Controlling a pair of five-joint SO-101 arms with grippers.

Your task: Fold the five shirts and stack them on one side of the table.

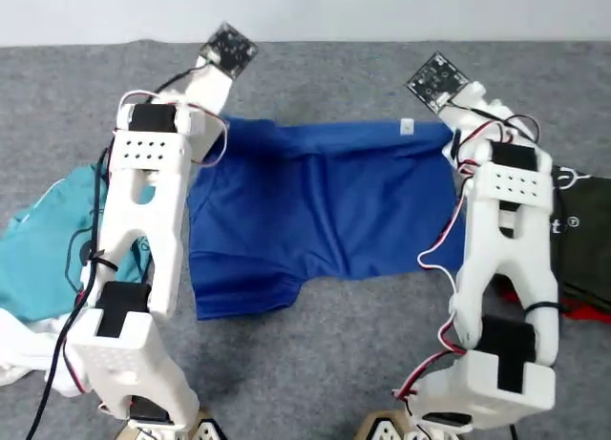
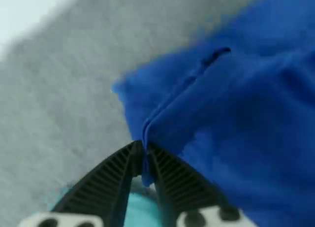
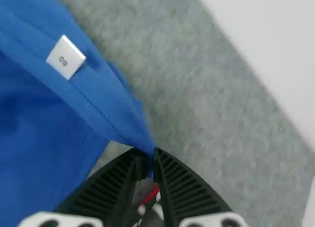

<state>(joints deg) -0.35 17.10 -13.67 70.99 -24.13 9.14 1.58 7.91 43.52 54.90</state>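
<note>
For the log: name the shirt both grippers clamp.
The blue shirt, spread mid-table: left gripper and right gripper each pinch its edge. The teal shirt and dark shirt lie aside, ungripped.

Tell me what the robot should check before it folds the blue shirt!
1. Left gripper shut on the blue shirt: ok.
2. Right gripper shut on the shirt, near its tag: ok.
3. Both grips on the shirt's far edge: ok.
4. Shirt lying flat: not ok. It is wrinkled and one sleeve is bunched.
5. Teal shirt apart from the blue one: cannot tell. An arm hides where they meet.
6. Dark shirt apart from the blue one: cannot tell. The other arm covers that spot.
</note>
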